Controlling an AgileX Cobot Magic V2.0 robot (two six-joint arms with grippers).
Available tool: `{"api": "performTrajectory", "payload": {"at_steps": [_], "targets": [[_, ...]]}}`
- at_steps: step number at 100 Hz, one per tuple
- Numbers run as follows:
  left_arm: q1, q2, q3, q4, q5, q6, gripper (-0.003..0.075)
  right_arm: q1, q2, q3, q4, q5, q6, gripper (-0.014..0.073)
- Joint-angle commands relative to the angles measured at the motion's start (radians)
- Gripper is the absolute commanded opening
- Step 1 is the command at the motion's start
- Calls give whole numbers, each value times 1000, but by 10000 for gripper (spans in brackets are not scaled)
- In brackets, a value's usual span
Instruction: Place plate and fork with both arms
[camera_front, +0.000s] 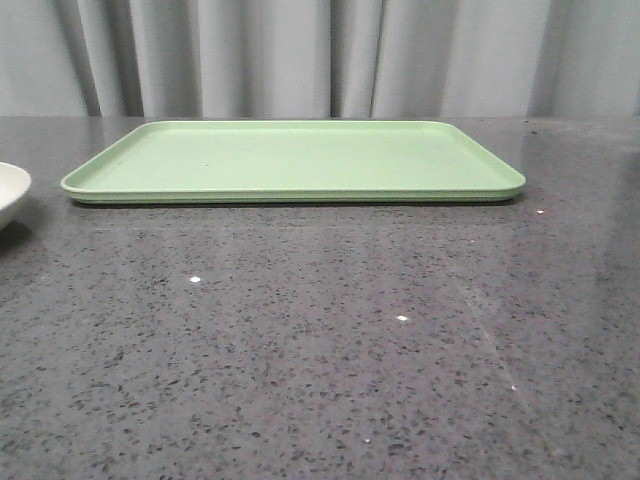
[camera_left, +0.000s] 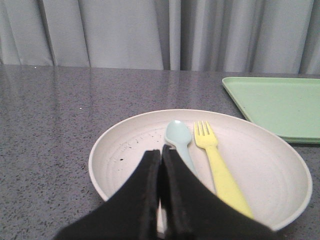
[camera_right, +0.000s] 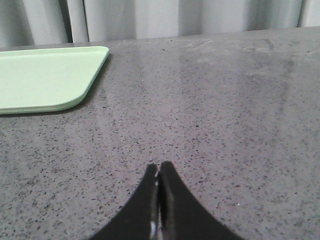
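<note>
The cream-white plate (camera_left: 272, 165) rests on the grey table, and only a sliver of its rim (camera_front: 10, 192) shows at the far left of the front view. Inside it the yellow fork (camera_left: 217, 165) lies beside a pale blue spoon (camera_left: 179, 137), tines toward the curtain. My left gripper (camera_left: 161, 150) is shut, its tips over the plate's near side, holding nothing that I can see. In the right wrist view my right gripper (camera_right: 159, 165) is shut and empty above bare tabletop. Neither arm shows in the front view.
A rectangular light green tray (camera_front: 290, 160) lies empty at the back middle of the table, right of the plate (camera_left: 280, 105) and left of the right gripper (camera_right: 45, 77). Grey curtains hang behind the table.
</note>
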Motion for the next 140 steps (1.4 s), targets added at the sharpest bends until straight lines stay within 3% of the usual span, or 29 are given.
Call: {"api": "performTrajectory", "payload": {"at_steps": [1,107,120,140], "targets": [[2,-32,12,-1,-81,-5,-20,-6,-27,-6,-7,-79,-6,-67],[2,-32,4,-1,-128,-5,-20,-6,-27,-7,-7,-146,-6,-67],[2,-27,-38,-1,-110,-5,-21,-6,-24,-27,-7,-152,-6,-67],[2,31,-163,-1,-87,-5,-21,-6,34,-139,-7,-42,-6,-67]]}}
